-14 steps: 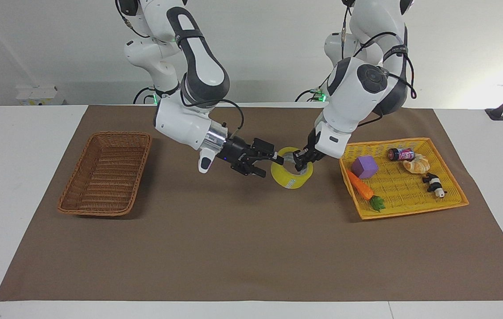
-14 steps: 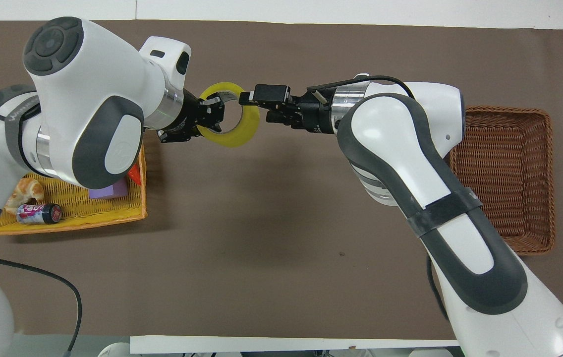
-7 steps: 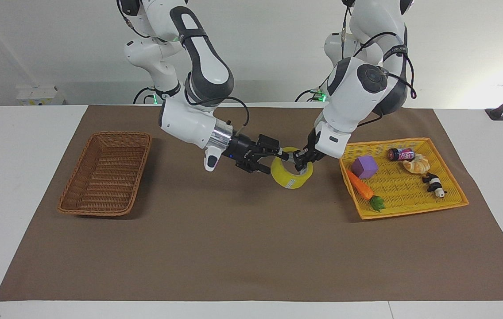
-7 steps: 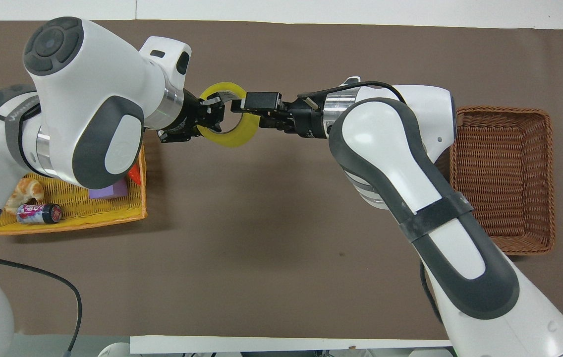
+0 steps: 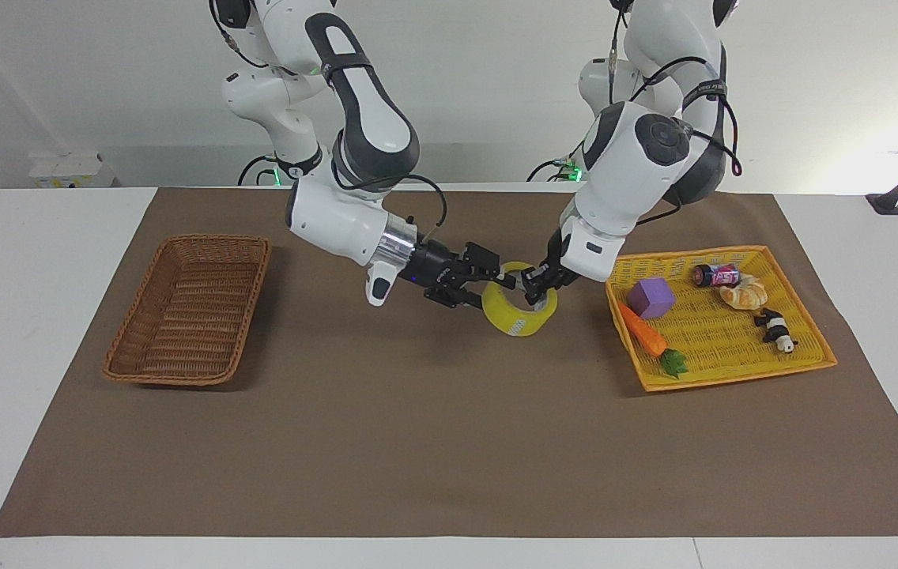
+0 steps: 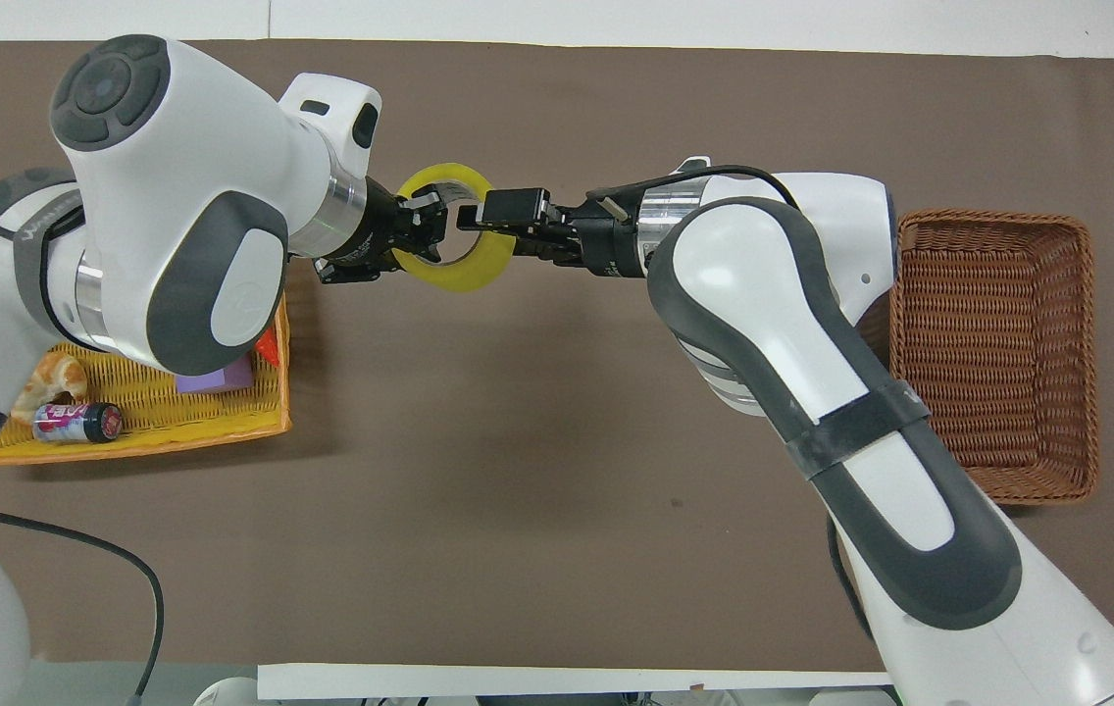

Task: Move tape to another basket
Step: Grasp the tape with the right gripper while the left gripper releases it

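The yellow tape roll (image 5: 518, 318) hangs in the air over the brown mat, between the wicker basket (image 5: 180, 324) and the yellow tray. It also shows in the overhead view (image 6: 466, 277). My left gripper (image 5: 534, 291) is shut on the roll's wall on the side toward the tray; in the overhead view (image 6: 425, 222) one finger sits inside the ring. My right gripper (image 5: 494, 283) is open, its fingers straddling the roll's wall on the basket side; it also shows in the overhead view (image 6: 481, 211). The brown wicker basket (image 6: 993, 353) is empty, at the right arm's end of the table.
A flat yellow woven tray (image 5: 686, 254) at the left arm's end holds a purple block (image 5: 650, 297), a toy carrot (image 5: 643, 332), a small can (image 5: 716, 275), a croissant (image 5: 743, 295) and a panda toy (image 5: 775, 329). Brown mat (image 5: 417, 442) covers the table.
My right gripper has moved toward the tape and now has its open fingers around the roll's wall. The left gripper and the tape have stayed almost still.
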Robot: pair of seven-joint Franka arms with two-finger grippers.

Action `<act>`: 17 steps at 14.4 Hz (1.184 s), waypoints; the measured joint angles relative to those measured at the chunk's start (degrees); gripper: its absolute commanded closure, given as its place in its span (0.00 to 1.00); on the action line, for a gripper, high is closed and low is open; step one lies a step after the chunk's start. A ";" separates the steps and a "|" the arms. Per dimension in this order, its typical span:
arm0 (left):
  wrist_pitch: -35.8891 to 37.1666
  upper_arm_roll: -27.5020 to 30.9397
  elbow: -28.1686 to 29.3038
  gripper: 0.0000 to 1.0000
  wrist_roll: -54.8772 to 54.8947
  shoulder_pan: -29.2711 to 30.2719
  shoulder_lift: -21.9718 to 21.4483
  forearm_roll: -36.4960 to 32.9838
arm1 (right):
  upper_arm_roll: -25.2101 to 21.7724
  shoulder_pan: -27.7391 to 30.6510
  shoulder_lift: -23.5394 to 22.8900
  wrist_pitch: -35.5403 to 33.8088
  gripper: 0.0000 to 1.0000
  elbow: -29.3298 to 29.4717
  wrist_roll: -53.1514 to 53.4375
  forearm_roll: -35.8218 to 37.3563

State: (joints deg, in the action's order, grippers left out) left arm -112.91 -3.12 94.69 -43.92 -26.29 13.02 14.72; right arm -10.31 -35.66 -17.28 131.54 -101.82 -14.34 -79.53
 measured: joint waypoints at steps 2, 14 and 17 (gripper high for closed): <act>0.12 0.01 -0.02 1.00 -0.04 -0.01 0.00 0.22 | -0.02 0.01 0.00 -0.11 1.00 -0.04 -0.17 -0.16; 4.77 1.89 -2.88 0.00 0.43 0.06 -4.58 -2.24 | -0.24 0.03 -0.42 -0.07 1.00 -0.22 1.06 -0.20; 11.01 3.49 -3.59 0.00 7.49 6.67 -8.98 -5.69 | -0.24 0.04 -0.42 -0.07 1.00 -0.22 1.07 -0.20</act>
State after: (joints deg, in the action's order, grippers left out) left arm -101.90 0.36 91.10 -36.43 -19.61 4.04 9.03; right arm -10.56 -35.62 -17.69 131.47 -102.04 -13.26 -79.74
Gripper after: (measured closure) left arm 0.000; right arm 0.467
